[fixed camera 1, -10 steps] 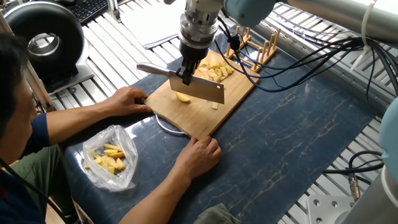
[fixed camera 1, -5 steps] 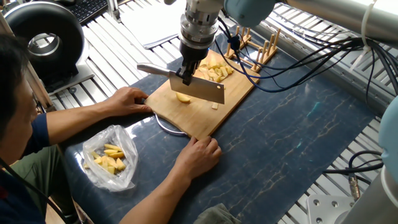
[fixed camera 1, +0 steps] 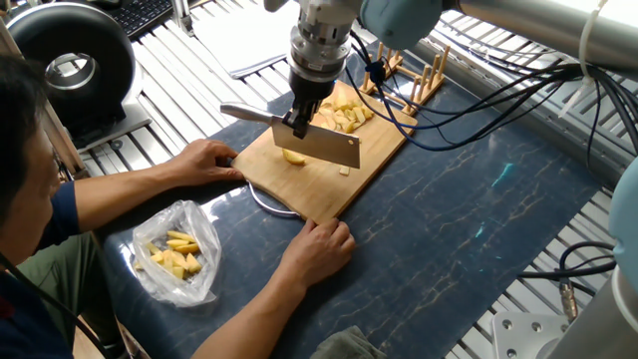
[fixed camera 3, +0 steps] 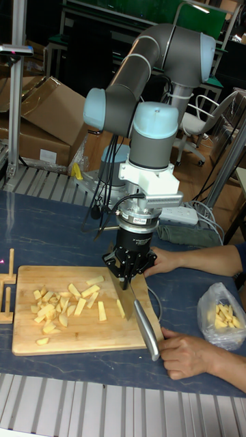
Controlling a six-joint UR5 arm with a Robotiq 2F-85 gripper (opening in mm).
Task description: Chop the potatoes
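Nothing had visibly moved since the earlier frames: our black two-finger gripper (fixed camera 1: 299, 118) stayed with its fingers clamped on the steel cleaver (fixed camera 1: 317, 141), blade edge down over the rectangular bamboo cutting board (fixed camera 1: 374, 150) on the dark blue surface (fixed camera 1: 469, 209). One pale yellow peeled potato piece (fixed camera 1: 292, 156) lay directly beneath the blade, near its handle end, its long axis seemingly running along the edge. Most cut potatoes (fixed camera 1: 344, 115) were heaped behind, farther from the person's hands (fixed camera 1: 204, 160) steadying the board.
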